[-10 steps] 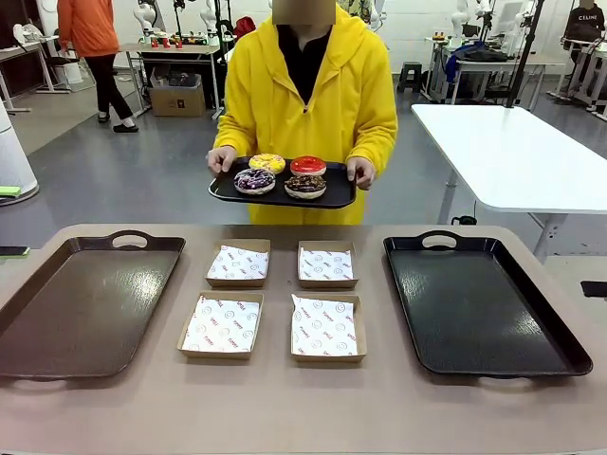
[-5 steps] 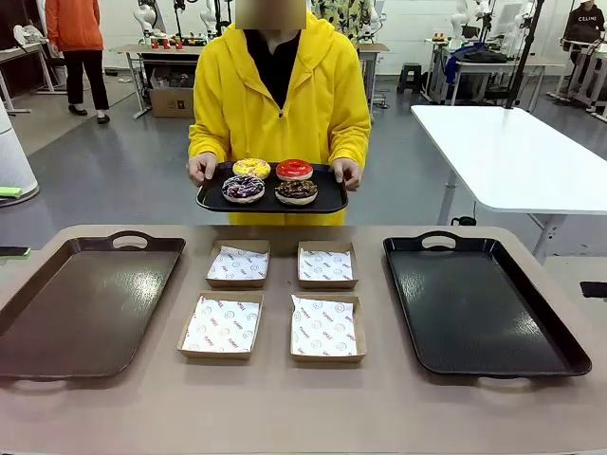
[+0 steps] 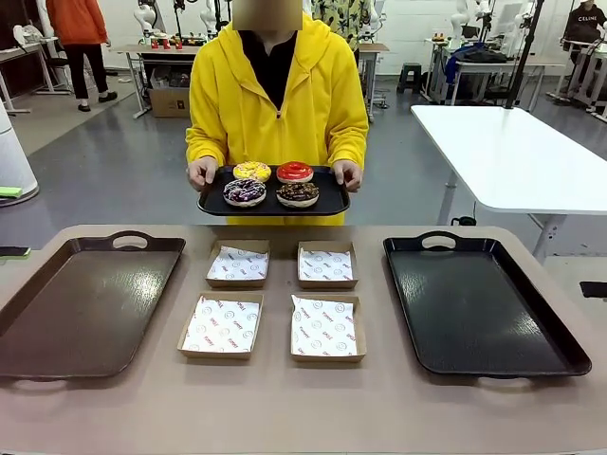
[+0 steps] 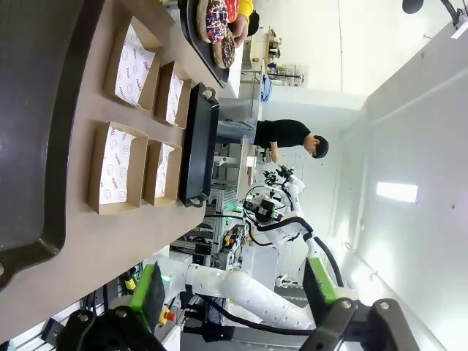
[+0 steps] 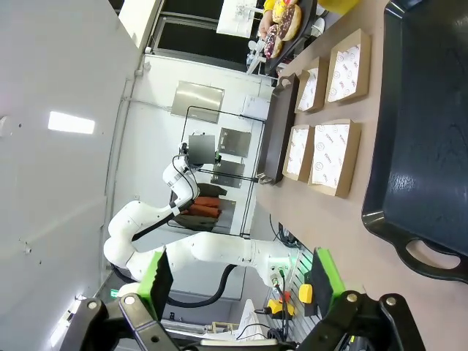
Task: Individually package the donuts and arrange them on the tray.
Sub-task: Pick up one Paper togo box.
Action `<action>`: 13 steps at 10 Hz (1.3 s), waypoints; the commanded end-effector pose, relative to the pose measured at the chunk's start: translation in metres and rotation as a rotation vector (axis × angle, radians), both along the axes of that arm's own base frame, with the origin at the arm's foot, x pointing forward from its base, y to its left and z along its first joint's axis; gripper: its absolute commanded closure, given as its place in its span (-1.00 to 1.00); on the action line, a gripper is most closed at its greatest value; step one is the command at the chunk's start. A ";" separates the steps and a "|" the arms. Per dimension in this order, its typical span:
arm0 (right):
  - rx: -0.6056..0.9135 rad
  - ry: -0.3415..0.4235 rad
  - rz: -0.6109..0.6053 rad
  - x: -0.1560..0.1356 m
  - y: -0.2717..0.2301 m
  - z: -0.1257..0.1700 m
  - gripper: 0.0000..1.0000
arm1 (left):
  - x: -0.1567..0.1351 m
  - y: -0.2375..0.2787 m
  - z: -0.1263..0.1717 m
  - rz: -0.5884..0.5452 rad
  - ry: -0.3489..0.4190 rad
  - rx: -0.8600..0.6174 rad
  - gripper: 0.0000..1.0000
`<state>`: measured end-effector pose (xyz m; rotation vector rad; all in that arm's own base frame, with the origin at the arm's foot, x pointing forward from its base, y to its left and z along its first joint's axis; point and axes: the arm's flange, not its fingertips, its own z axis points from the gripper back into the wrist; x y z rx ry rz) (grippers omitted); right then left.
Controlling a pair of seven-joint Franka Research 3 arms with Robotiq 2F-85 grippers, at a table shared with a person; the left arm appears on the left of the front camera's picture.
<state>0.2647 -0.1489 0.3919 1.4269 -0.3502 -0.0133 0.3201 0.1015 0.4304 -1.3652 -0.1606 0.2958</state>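
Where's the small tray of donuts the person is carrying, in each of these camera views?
Front view: small tray, upper middle, held by the person.
Left wrist view: top edge, left of centre.
Right wrist view: top edge, right of centre.
Shared landmark: four paper-lined boxes.

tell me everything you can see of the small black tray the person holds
The small black tray is a rounded rectangle with a low rim, smooth like plastic. It is held about level in the air beyond the table, one hand on one short end, the other hand on the opposite end. Four donuts sit on it in two rows.
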 end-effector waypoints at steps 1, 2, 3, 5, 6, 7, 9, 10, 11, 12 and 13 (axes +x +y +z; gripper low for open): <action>0.017 -0.026 -0.005 0.000 -0.001 0.002 -1.00 | -0.001 0.002 0.001 0.007 -0.010 -0.016 -1.00; 0.017 -0.026 -0.005 0.000 -0.001 0.002 -1.00 | -0.001 0.002 0.001 0.007 -0.010 -0.016 -1.00; 0.017 -0.026 -0.005 0.000 -0.001 0.002 -1.00 | -0.001 0.002 0.001 0.007 -0.010 -0.016 -1.00; 0.017 -0.026 -0.005 0.000 -0.001 0.002 -1.00 | 0.000 0.000 0.000 0.000 0.000 0.000 -1.00; 0.017 -0.026 -0.005 0.000 -0.001 0.002 -1.00 | 0.011 0.002 0.007 -0.063 0.005 0.029 -1.00; 0.017 -0.026 -0.005 0.000 -0.001 0.002 -1.00 | 0.018 -0.010 0.013 -0.022 0.014 0.122 -1.00; 0.017 -0.026 -0.005 0.000 -0.001 0.002 -1.00 | 0.069 -0.060 0.049 -0.051 0.033 0.351 -1.00; 0.017 -0.026 -0.005 0.000 -0.001 0.002 -1.00 | 0.088 -0.091 0.065 -0.085 0.022 0.489 -1.00; 0.017 -0.026 -0.005 0.000 -0.001 0.002 -1.00 | 0.114 -0.126 0.082 -0.128 0.000 0.660 -1.00; 0.017 -0.026 -0.005 0.000 -0.001 0.002 -1.00 | 0.136 -0.161 0.092 -0.138 -0.016 0.832 -1.00; 0.017 -0.026 -0.005 0.000 -0.001 0.002 -1.00 | 0.149 -0.187 0.092 -0.144 -0.025 0.967 -1.00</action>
